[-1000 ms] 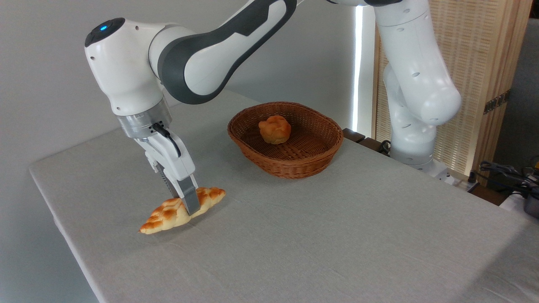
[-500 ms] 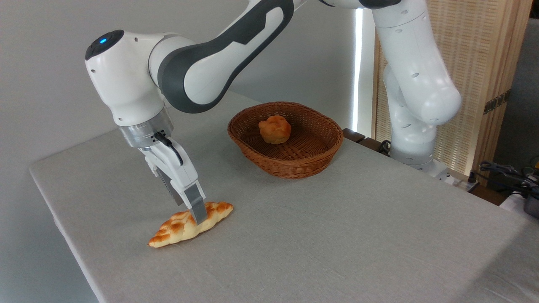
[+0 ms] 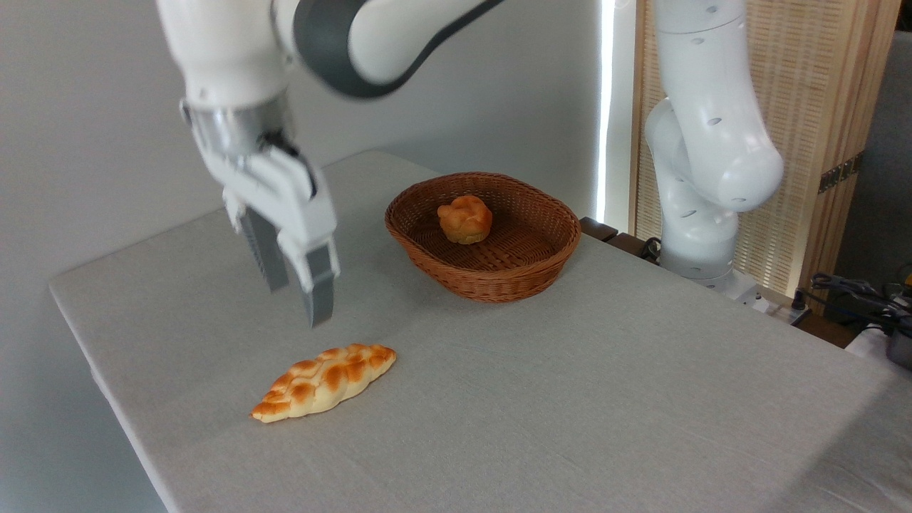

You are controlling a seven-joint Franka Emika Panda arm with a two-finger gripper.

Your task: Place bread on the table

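The bread (image 3: 324, 382), a long braided loaf with a golden-orange crust, lies flat on the grey table (image 3: 570, 413) near its left edge. My gripper (image 3: 298, 303) hangs in the air above the loaf, slightly to its left, clear of it. Its two grey fingers stand apart, so it is open with nothing between them. The arm is motion-blurred.
A brown wicker basket (image 3: 484, 274) stands behind and to the right of the loaf, with a small round orange bun (image 3: 465, 219) inside. The robot base (image 3: 702, 235) rises at the table's far right edge. The table's left edge runs close to the loaf.
The gripper let go of the bread, opened, and rose well above it. The loaf now rests flat on the table, about where it was half a second ago.
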